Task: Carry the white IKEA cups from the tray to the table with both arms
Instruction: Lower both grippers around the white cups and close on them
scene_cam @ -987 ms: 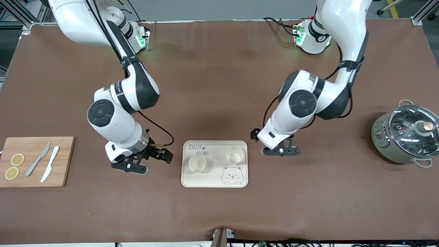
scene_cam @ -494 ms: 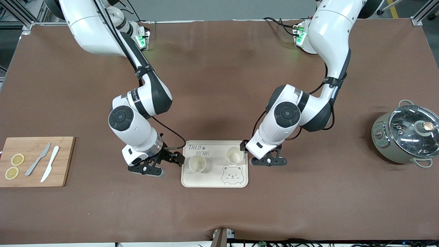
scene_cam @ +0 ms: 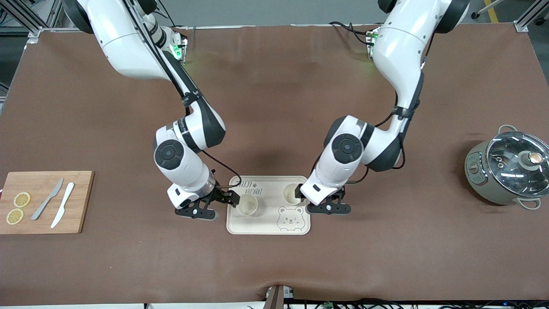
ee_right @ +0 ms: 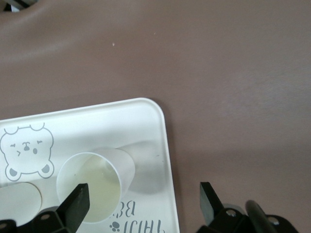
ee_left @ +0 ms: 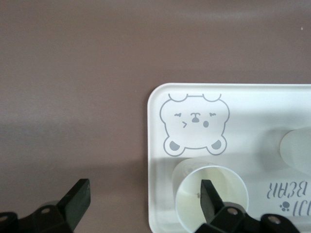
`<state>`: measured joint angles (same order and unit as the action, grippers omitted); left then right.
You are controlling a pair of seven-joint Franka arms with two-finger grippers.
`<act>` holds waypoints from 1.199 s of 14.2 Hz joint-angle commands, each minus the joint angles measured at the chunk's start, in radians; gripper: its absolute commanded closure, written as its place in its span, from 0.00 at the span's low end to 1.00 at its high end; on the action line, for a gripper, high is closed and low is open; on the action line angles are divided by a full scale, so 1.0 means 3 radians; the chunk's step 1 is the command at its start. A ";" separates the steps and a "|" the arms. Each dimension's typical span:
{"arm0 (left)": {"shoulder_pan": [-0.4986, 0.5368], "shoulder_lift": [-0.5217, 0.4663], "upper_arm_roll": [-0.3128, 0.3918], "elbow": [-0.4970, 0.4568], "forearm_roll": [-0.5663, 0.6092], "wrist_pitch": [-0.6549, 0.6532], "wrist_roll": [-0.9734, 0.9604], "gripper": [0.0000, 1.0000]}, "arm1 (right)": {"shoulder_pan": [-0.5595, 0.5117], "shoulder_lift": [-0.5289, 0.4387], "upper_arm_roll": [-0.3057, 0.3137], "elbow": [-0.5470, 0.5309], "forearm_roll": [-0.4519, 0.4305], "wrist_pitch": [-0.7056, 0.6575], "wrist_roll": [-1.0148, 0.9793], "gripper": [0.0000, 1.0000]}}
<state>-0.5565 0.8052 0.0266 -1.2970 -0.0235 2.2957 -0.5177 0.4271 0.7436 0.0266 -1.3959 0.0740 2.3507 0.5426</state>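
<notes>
Two white cups stand upright on the cream bear-printed tray (scene_cam: 268, 229). One cup (scene_cam: 247, 205) is toward the right arm's end; the other cup (scene_cam: 292, 194) is toward the left arm's end. My right gripper (scene_cam: 215, 205) is open at the tray's edge; in the right wrist view (ee_right: 143, 200) one finger is over its cup's (ee_right: 92, 187) mouth and the other is outside the tray. My left gripper (scene_cam: 314, 201) is open likewise; in the left wrist view (ee_left: 143, 200) one finger is over its cup's (ee_left: 194, 201) mouth and the other is over bare table.
A wooden cutting board (scene_cam: 79, 201) with two knives and lemon slices lies at the right arm's end of the table. A grey pot (scene_cam: 480, 169) with a glass lid stands at the left arm's end. The brown mat surrounds the tray.
Both arms have moved inward toward the tray. Each open gripper went from beside the tray to straddling its edge at a cup. The cups have not moved.
</notes>
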 commanded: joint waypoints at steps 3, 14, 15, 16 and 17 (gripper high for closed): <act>-0.0190 0.0159 0.0116 0.0115 0.0078 0.0089 -0.0212 0.00 | 0.0120 0.0185 -0.0037 0.0128 -0.0078 0.0110 0.0068 0.00; -0.0242 0.0276 0.0121 0.0085 0.0201 0.0201 -0.0263 0.00 | 0.0197 0.0375 -0.0037 0.0118 -0.0160 0.0381 0.0073 0.00; -0.0242 0.0292 0.0121 0.0085 0.0201 0.0242 -0.0263 0.00 | 0.0197 0.0375 -0.0037 0.0118 -0.0160 0.0386 0.0073 0.00; -0.0242 0.0327 0.0121 0.0085 0.0201 0.0283 -0.0258 0.00 | 0.0197 0.0375 -0.0037 0.0113 -0.0160 0.0381 0.0073 0.00; -0.0242 0.0338 0.0121 0.0080 0.0221 0.0329 -0.0238 0.00 | 0.0197 0.0375 -0.0037 0.0112 -0.0160 0.0386 0.0073 0.00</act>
<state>-0.6186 0.8868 0.0508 -1.2888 0.0098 2.3666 -0.5686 0.4749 0.8393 0.0258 -1.3915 0.0410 2.4646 0.5426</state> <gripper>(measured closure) 0.000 0.000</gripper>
